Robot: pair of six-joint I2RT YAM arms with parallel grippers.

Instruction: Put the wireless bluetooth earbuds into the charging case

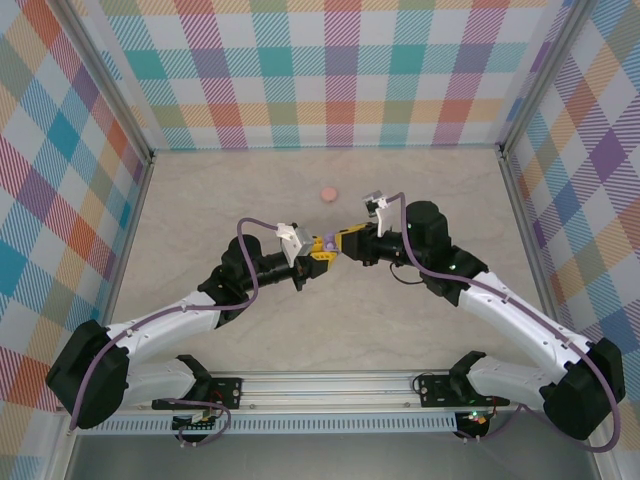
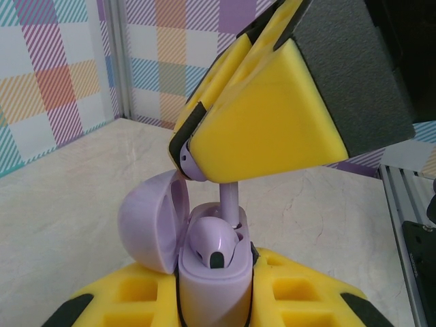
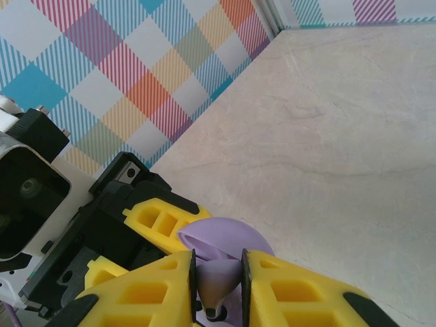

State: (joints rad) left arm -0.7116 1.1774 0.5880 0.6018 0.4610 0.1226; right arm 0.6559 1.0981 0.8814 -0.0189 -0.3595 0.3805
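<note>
Lilac is the colour right in the middle. The left gripper point(image 2: 212, 303) has its yellow fingers closed around a small lilac charging case point(image 2: 211, 283) and holds it upright. The case's round lid point(image 2: 151, 223) is tipped back and open. In the left wrist view the lid hangs off the left side. A seated earbud point(image 2: 214, 244) rests in a slot inside the case.

Right above it, the right gripper point(image 3: 218, 276) has the held earbud point(image 2: 230, 201) between its two yellow fingers. The stem of this bud points down. Its tip reaches the open mouth of the case, just beside the seated earbud. I cannot tell if the stem is in its own slot.

The two grippers meet nose to nose near the middle of the table point(image 1: 200, 200), and their yellow fingers come very close together. In the right wrist view the open lid sits just beside the right gripper's fingers.

A small pink disc point(image 1: 327, 192) lies on the table farther back, well apart from both grippers. Wide, flat table spreads out on every side of them. The checked walls point(image 1: 330, 70) stand at the left, back and right edges, well away from the grippers. A metal rail point(image 1: 330, 380) runs along the near edge, where the arms are bolted.
</note>
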